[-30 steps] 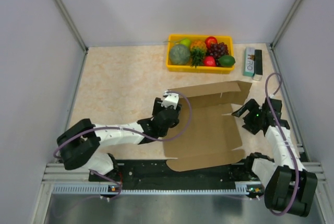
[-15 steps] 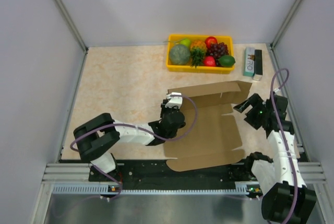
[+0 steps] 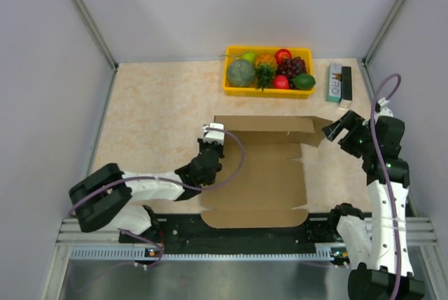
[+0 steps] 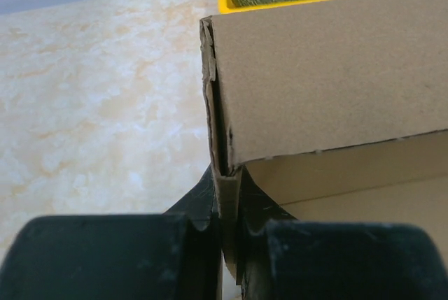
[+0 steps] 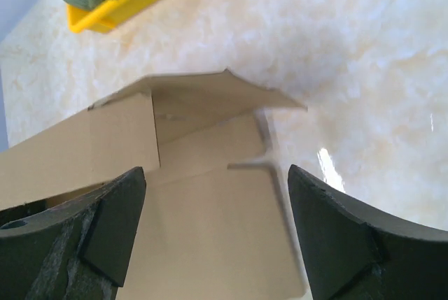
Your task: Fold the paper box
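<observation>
The paper box [image 3: 255, 177] is a brown cardboard sheet lying in front of the arms, its far panel [image 3: 269, 124] raised. My left gripper [image 3: 208, 145] is shut on the box's left edge; in the left wrist view the doubled cardboard edge [image 4: 225, 195] is pinched between the two black fingers [image 4: 105, 258]. My right gripper [image 3: 334, 131] hangs open at the box's far right corner, above a small raised flap [image 5: 210, 94]. From the right wrist, the box panel [image 5: 210, 237] lies below the wide-apart fingers [image 5: 336, 237], which touch nothing.
A yellow tray [image 3: 231, 89] of fruit stands at the back, behind the box. A small green, white and black carton [image 3: 338, 83] lies to its right. Grey walls close in both sides and the back.
The left gripper closed on the box's left edge and pulled the box leftward. The far panel now stands squarer. The right gripper rose and moved back to the right.
</observation>
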